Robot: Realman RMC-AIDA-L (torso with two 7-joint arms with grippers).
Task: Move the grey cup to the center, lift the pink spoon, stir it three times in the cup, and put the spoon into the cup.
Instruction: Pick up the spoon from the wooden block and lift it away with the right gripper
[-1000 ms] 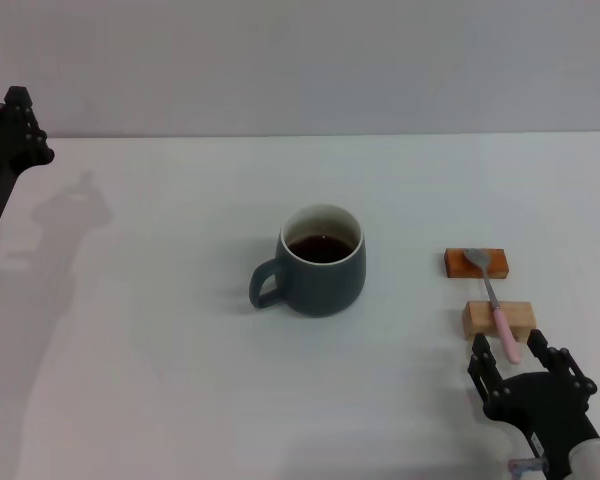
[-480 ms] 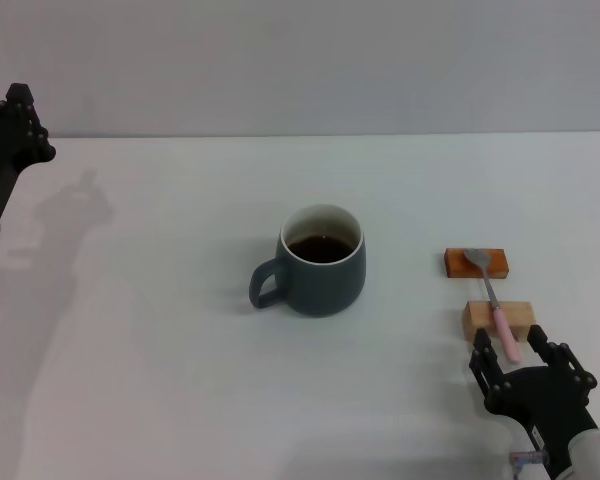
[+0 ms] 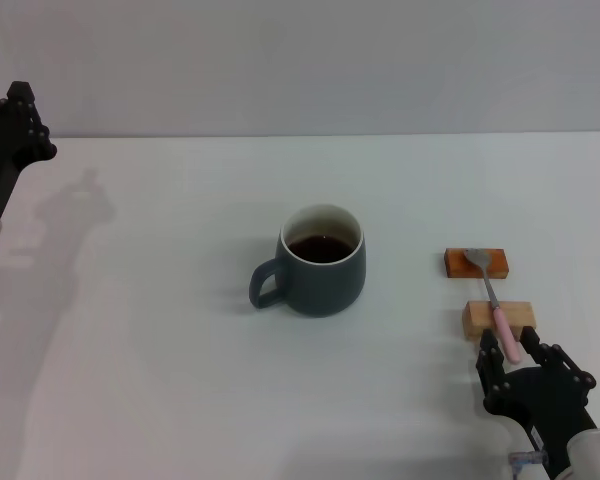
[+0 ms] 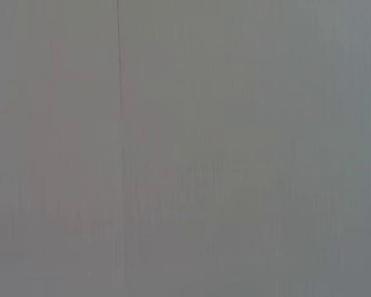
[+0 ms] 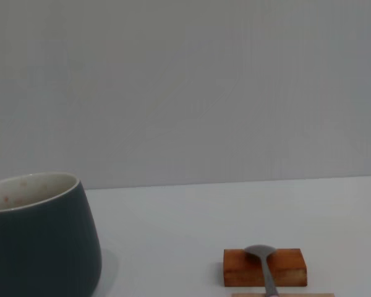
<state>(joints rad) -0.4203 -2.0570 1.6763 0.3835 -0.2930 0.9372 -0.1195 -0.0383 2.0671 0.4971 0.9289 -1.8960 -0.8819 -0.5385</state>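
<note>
While the grey cup (image 3: 322,262) already sits near the middle of the counter (image 3: 160,350), dark liquid inside and handle toward 9 o'clock, the step in hand looks like the spoon pick-up. The pink spoon (image 3: 492,301) lies at about 3 o'clock from the cup, its metal bowl on an orange block (image 3: 477,263) and its pink handle across a wooden block (image 3: 498,319). The right gripper (image 3: 523,366) hovers at 6 o'clock from the spoon, fingers spread, handle tip between them, nothing grasped. Next it should likely close on the handle and lift straight up. The left gripper (image 3: 18,128) idles at the far 10 o'clock corner; it is clenched shut.
</note>
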